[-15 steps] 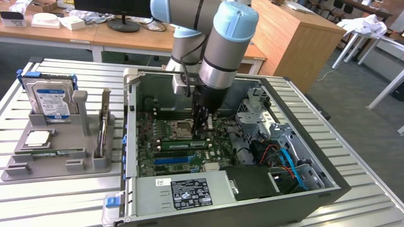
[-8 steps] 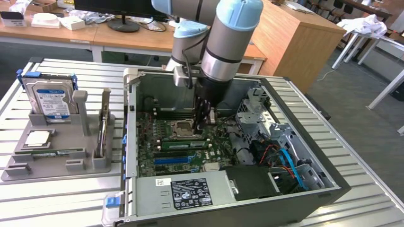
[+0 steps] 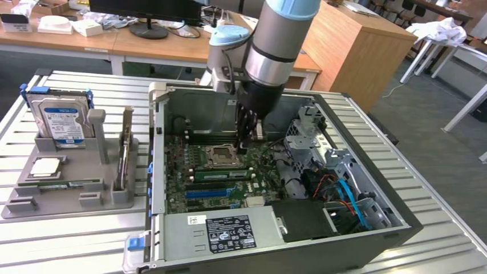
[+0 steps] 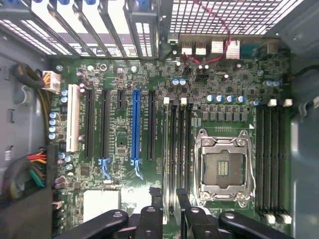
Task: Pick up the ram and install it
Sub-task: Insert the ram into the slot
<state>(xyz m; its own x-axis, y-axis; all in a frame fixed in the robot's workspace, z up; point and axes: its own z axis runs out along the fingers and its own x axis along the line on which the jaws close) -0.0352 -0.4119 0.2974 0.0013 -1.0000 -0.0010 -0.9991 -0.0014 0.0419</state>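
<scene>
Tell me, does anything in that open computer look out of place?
Nothing looks damaged or askew. The processor socket sits empty, with a square silver chip lying on the grey tray outside the case.

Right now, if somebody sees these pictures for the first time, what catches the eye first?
The robot arm reaches into the open computer case, its gripper open above the motherboard beside the empty processor socket. At the exterior view's left, a hard drive with a blue-and-white label stands in a grey holder.

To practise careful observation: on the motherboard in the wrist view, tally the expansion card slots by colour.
White slot: 1
Blue slot: 1
Black slots: 4, one of them short
Total: 6
</scene>
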